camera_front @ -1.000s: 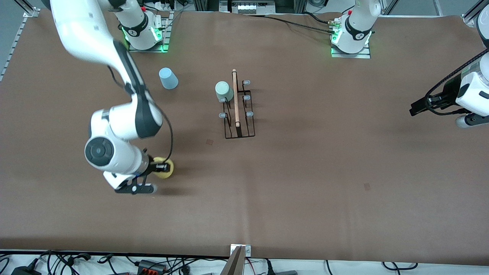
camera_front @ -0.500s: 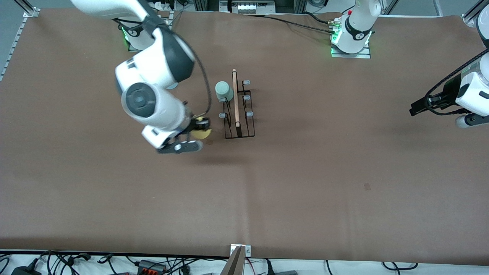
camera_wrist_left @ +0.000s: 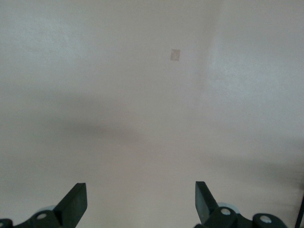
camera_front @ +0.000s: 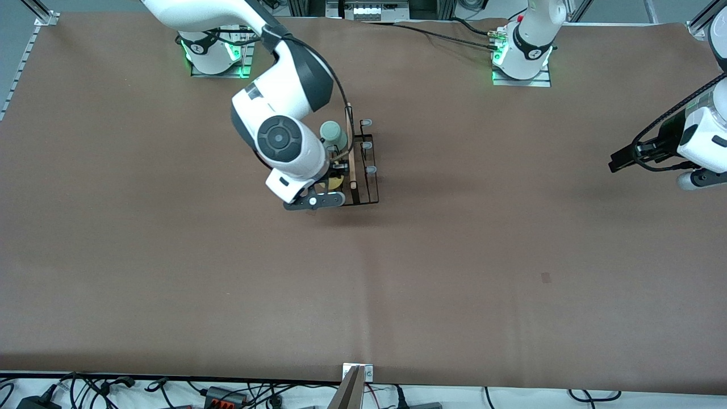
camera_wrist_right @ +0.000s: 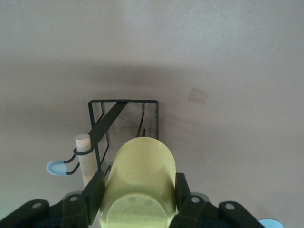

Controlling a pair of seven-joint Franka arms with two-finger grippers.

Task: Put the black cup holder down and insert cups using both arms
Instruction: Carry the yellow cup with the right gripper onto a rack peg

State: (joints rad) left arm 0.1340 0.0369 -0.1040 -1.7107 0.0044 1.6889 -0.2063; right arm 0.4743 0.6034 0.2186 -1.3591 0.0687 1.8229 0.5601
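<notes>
The black cup holder stands mid-table, its wooden rod handle on top. A mint green cup sits upside down on a peg at the end of the rack farther from the front camera. My right gripper hovers over the rack's nearer end, on the right arm's side of the handle, shut on a yellow cup. In the right wrist view the yellow cup lies between the fingers of the right gripper, over the cup holder beside the handle. My left gripper waits open over the left arm's end; the left gripper is empty.
Grey-tipped pegs stick out on the rack's other side. A small square patch marks the table cloth. A metal bracket sits at the table's front edge, with cables along it.
My right arm has carried the yellow cup from the table near the right arm's end across to the cup holder. The left arm has not moved.
</notes>
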